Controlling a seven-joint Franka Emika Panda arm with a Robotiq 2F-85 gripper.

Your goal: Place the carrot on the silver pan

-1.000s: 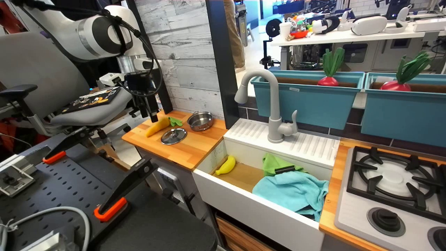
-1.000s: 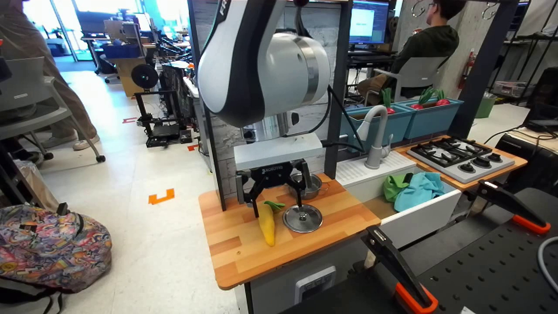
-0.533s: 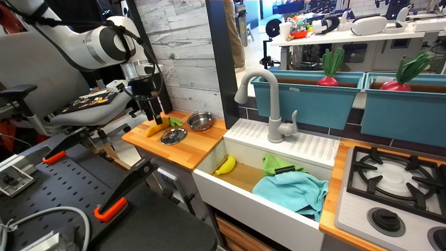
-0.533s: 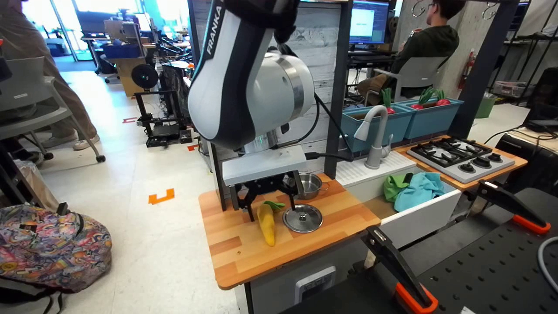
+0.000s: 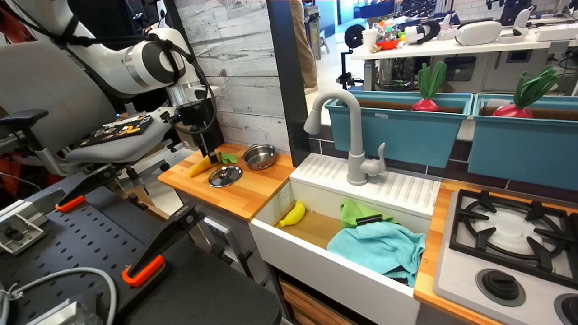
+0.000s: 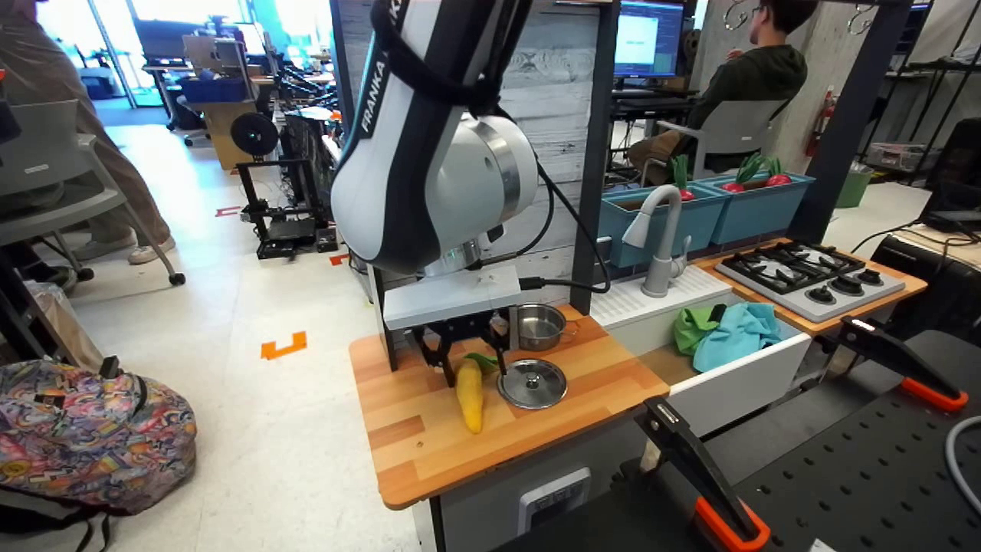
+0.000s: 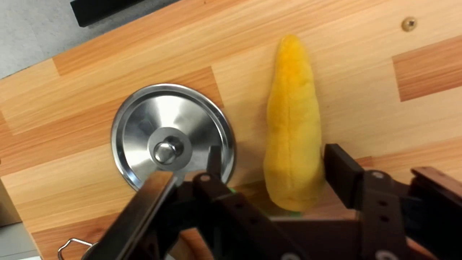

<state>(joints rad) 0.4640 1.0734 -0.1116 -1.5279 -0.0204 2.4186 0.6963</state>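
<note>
The yellow carrot lies on the wooden counter, its green top toward the back wall; it also shows in an exterior view and the wrist view. The silver pan stands behind it on the same counter; only its wire handle shows clearly in the wrist view. My gripper is low over the carrot's thick end, its fingers on either side. One finger is at or against the carrot; the other is apart, over the lid's edge. The green top is mostly hidden in the wrist view.
A silver lid with a knob lies beside the carrot. The grey wood wall rises behind the counter. The white sink holds a banana and cloths. A faucet stands behind it.
My gripper has come down and over the carrot's thick end. Its fingers have drawn closer together. The pan and the lid have not moved.
</note>
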